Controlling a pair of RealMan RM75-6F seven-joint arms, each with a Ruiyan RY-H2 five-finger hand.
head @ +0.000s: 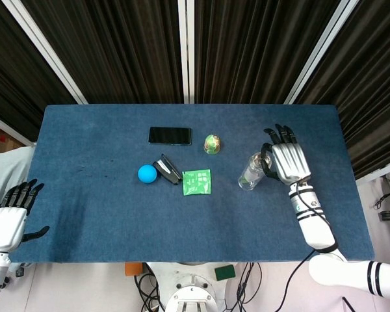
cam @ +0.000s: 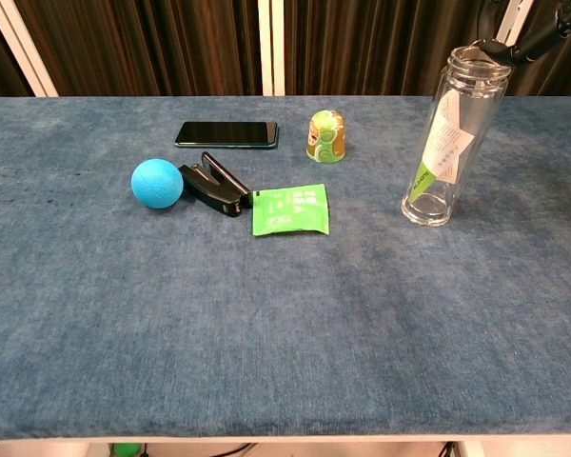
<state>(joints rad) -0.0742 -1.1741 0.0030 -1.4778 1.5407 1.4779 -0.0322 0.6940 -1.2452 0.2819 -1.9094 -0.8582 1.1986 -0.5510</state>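
One clear bottle stands upright and uncapped on the blue table, with a paper label and a green strip inside it. The right hand sits just beside the bottle's mouth; its fingers are partly curled, and one dark fingertip lies at the rim. Whether that fingertip touches the rim cannot be determined; the hand grips nothing.

On the bottle's far side from the right hand, in order of distance, lie:
- one small green-and-yellow cup, standing;
- one green packet, flat;
- one black stapler, touching one blue ball;
- one black phone, flat.

The left hand hangs off the table's near left corner, fingers apart, holding nothing, well apart from every item.
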